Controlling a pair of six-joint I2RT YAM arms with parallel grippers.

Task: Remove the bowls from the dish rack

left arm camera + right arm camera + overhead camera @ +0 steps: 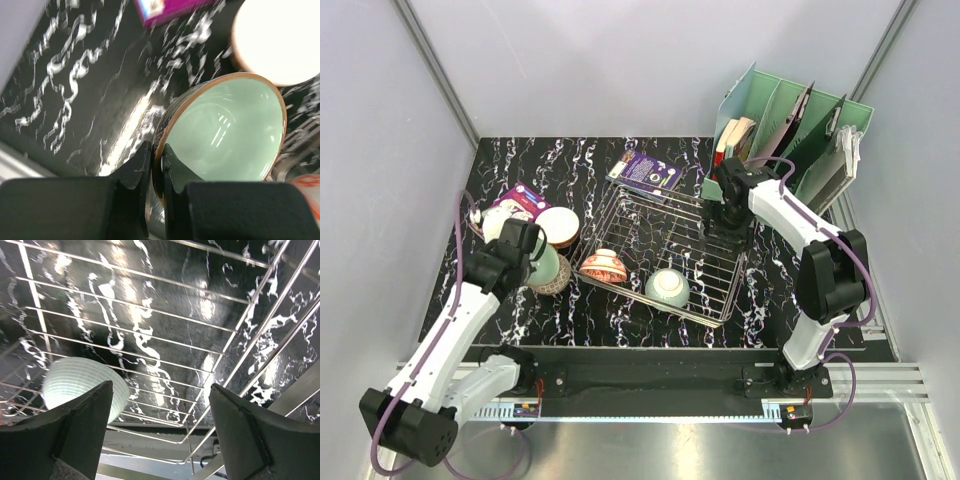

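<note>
The chrome wire dish rack (pixel 710 262) stands mid-table. In it lie a red-pink floral bowl (pixel 604 266) at the left and a pale celadon bowl (pixel 667 288) at the front. My left gripper (pixel 534 256) is left of the rack, shut on the rim of a grey patterned bowl (pixel 550 272) with a green inside (pixel 225 130); one finger (pixel 131 167) is outside and one inside, and the bowl is tilted. My right gripper (pixel 725 228) is open and empty over the rack's far right part. The right wrist view shows the rack bars (pixel 150 305) and the celadon bowl (pixel 75 385) below its left finger.
An orange bowl with a cream inside (pixel 558 226) sits on the table behind the held bowl, and shows in the left wrist view (pixel 277 40). Purple packets lie at the far left (pixel 520 198) and behind the rack (pixel 645 172). A mint-green file organizer (pixel 790 130) stands at the back right.
</note>
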